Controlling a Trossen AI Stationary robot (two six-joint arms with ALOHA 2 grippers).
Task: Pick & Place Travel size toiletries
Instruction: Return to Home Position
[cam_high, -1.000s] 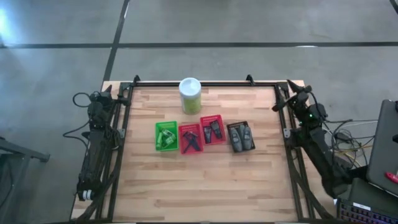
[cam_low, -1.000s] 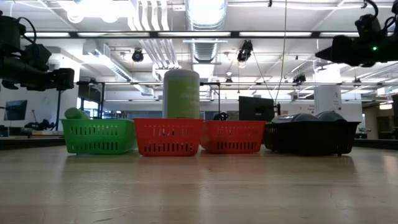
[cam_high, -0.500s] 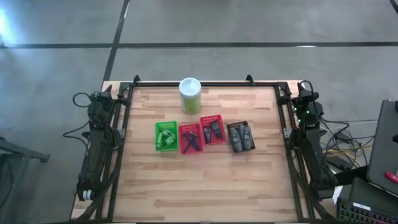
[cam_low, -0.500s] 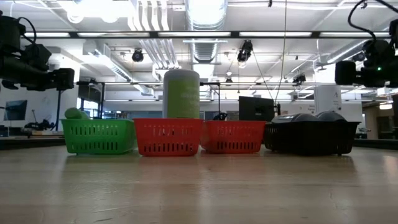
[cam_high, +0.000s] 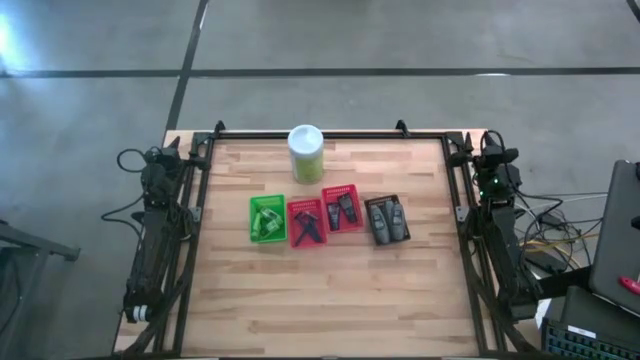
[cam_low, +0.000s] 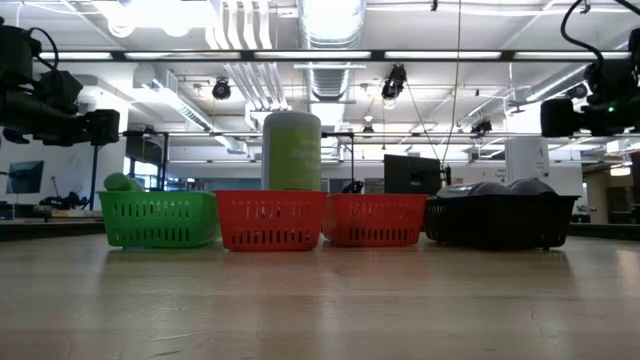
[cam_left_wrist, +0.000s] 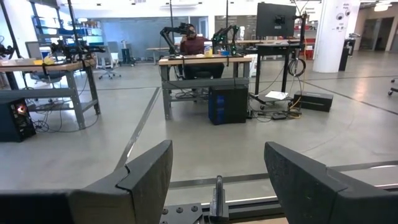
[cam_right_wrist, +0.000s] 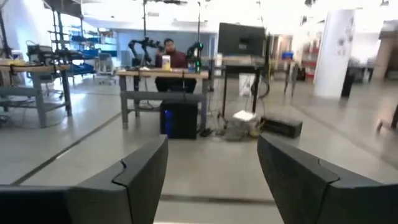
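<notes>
The toiletries lie sorted in a row of four small baskets at mid table. Green mini tubes (cam_high: 266, 217) fill the green basket, thin black razors (cam_high: 306, 225) one red basket, black flat tubes (cam_high: 343, 209) the other red basket, and dark grey bottles (cam_high: 387, 222) the dark basket. My left gripper (cam_left_wrist: 217, 180) is open, parked at the table's left far corner (cam_high: 172, 150). My right gripper (cam_right_wrist: 211, 180) is open, parked at the right far corner (cam_high: 490, 145). Both point past the far edge, away from the baskets.
A tall pale-green canister with a white lid (cam_high: 305, 152) stands behind the baskets near the far edge. A black frame rail (cam_high: 330, 134) runs around the table. Bare wood spreads over the near half (cam_high: 330, 300). A person sits at a desk (cam_left_wrist: 196, 46) far off in the room.
My right arm has drawn back from over the table's far right corner toward the right edge. It has turned from pointing inward over the table toward pointing past the far edge, and sits a little lower in the low view. The baskets and the left arm have kept still.
</notes>
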